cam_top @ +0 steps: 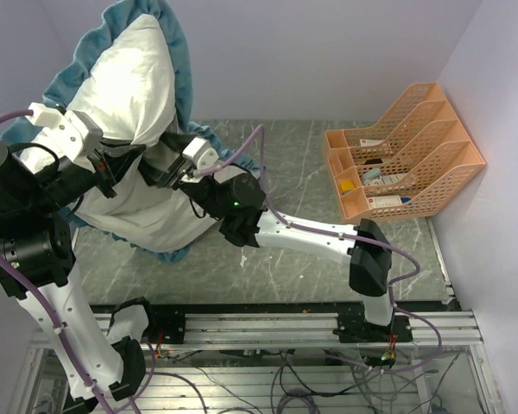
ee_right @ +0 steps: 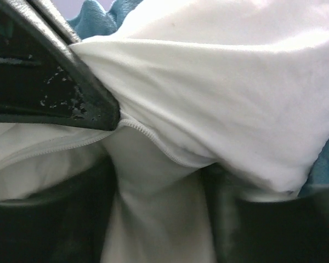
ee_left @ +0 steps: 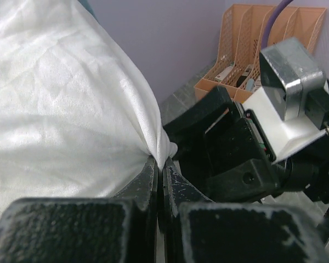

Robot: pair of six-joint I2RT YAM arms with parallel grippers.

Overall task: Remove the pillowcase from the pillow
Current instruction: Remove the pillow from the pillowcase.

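Top external view: the pillow (cam_top: 125, 78) is held up off the desk (cam_top: 302, 164), well to the left of the orange file rack (cam_top: 406, 151) and higher than it in the picture. The teal ruffle of the pillowcase (cam_top: 183, 82) frames the pillow's top and the side facing the rack, and shows again along its bottom edge. The left claw (cam_top: 134, 162) and right claw (cam_top: 166, 168) meet at the pillow's pinched waist, the right one on the rack's side.

Left wrist view: the left claw (ee_left: 159, 164) has its fingers pressed together on a drawn-up fold of thin white cloth, which looks like the white side of the pillowcase (ee_left: 60, 109). The black body of the right arm's wrist sits just beside that fold, between it and the rack at the back.

Right wrist view: white cloth fills the picture, with teal ruffle (ee_right: 98, 16) at the upper edge. A stitched seam runs from the tip of a scuffed black finger (ee_right: 55, 87), seemingly the left claw's. The right claw (ee_right: 159, 219) has its fingers standing apart with a hanging fold of white cloth between them. I cannot tell whether they press it.
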